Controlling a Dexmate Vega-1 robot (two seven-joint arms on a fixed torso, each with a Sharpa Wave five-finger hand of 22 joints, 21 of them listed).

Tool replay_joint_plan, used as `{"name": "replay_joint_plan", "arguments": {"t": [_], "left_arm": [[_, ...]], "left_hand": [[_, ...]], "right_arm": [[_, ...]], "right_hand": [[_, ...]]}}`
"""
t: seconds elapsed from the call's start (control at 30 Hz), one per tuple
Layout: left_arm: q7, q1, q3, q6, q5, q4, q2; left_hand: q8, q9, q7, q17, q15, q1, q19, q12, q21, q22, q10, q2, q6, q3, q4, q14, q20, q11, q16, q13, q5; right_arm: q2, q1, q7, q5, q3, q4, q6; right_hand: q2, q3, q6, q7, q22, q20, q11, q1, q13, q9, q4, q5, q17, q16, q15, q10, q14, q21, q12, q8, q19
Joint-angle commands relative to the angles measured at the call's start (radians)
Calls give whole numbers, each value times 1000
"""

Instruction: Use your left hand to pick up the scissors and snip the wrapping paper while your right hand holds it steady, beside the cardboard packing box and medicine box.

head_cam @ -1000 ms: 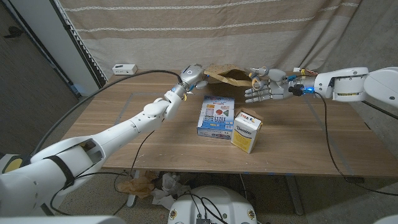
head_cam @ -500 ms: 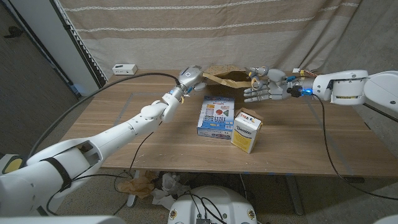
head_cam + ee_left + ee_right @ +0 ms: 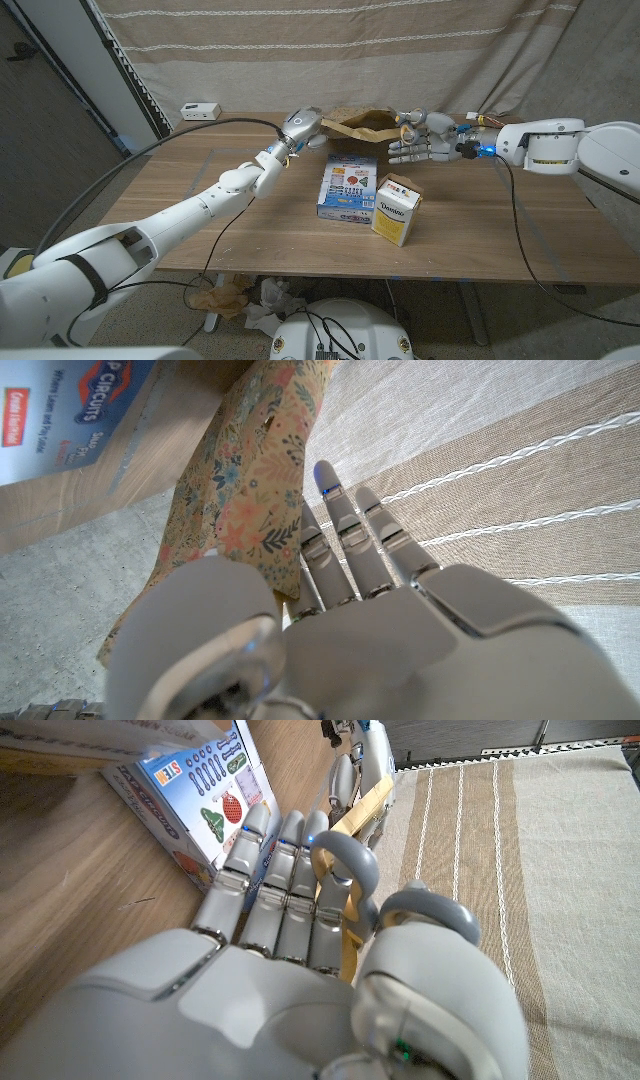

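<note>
Our right hand (image 3: pixel 418 143) is at one end of the wrapping paper (image 3: pixel 362 124), above the far edge of the tabletop (image 3: pixel 250 220). Our left hand (image 3: pixel 303 126) is at the paper's other end, fingers stretched out along its floral side, gripping it. Nearer us stand the cardboard packing box (image 3: pixel 347 186) and the medicine box (image 3: pixel 396 209).

There are two boxes, one blue and white cardboard box (image 3: pixel 347 186) and one small yellow-white box (image 3: pixel 396 209), and one brown flowery paper sheet (image 3: pixel 362 122).
</note>
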Motion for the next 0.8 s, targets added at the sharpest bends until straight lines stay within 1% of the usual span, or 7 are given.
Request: {"name": "replay_joint_plan", "arguments": {"t": [0.03, 0.27, 0.3, 0.43, 0.5, 0.6, 0.8], "left_arm": [[9, -20, 9, -31, 1, 47, -23], [14, -33, 20, -38, -2, 74, -37], [13, -35, 21, -39, -2, 76, -37], [13, -39, 24, -41, -4, 80, -36], [15, -41, 26, -43, -4, 85, -36], [20, -43, 26, -44, -8, 89, -37], [30, -42, 27, -35, -11, 99, -40]], "left_hand": [[6, 3, 0, 5, -115, 5, -1, 4, 5, 0, 0, 6, 2, 6, -3, -7, -82, -7, 1, 3, 6], [6, 3, 0, 5, -115, 5, -1, 5, 5, 0, 1, 6, 2, 5, -3, -7, -82, -7, 1, 3, 6], [6, 3, 0, 5, -115, 5, -1, 5, 5, 0, 1, 6, 2, 5, -3, -7, -82, -7, 1, 3, 6], [6, 3, 0, 5, -115, 6, -1, 4, 5, 0, 1, 6, 1, 5, -3, -7, -84, -7, 1, 3, 6], [6, 3, 0, 5, -115, 6, -1, 4, 5, 0, 1, 6, 1, 5, -3, -8, -84, -7, 1, 3, 6], [6, 3, 0, 4, -115, 5, -1, 4, 5, 0, 0, 6, 1, 5, -3, -8, -84, -7, 1, 3, 6], [6, 3, 0, 5, -115, 5, -1, 4, 5, 0, -1, 6, 1, 5, -2, -9, -84, -7, 1, 3, 6]], "right_arm": [[-8, -25, -19, -1, 22, -4, 13], [-12, -30, -26, -9, 35, -2, 17], [-11, -29, -37, -7, 34, -4, 16], [1, -30, -59, -4, 33, -5, 22], [3, -26, -69, -6, 30, -7, 22], [6, -16, -77, -3, 22, -8, 17], [10, 0, -82, 2, 12, -6, 11]], "right_hand": [[10, 39, 18, -3, 2, -6, -12, 58, 15, 126, -23, -2, 5, 6, -20, 23, 6, 9, 16, 385, 2], [10, 89, 30, -7, 4, -34, -49, 144, 40, 125, -53, -5, 14, 24, -61, 73, 33, 17, 46, 383, 13], [9, 115, 33, -10, 5, -40, -60, 198, 52, 123, -68, -3, 19, 35, -75, 90, 46, 20, 57, 382, 15], [9, 158, 45, 14, 9, -61, -91, 296, 92, 94, -71, -9, 37, 63, -110, 144, 74, 31, 100, 358, 24], [9, 174, 53, 22, 11, -72, -98, 335, 113, 59, -69, -13, 47, 76, -128, 159, 85, 38, 120, 332, 29], [9, 182, 49, 27, 12, -80, -110, 361, 136, 40, -63, -14, 60, 91, -139, 179, 99, 42, 143, 314, 30], [4, 179, 59, 29, 15, -84, -112, 378, 186, 35, -45, -19, 86, 110, -141, 171, 94, 51, 175, 309, 27]]}}
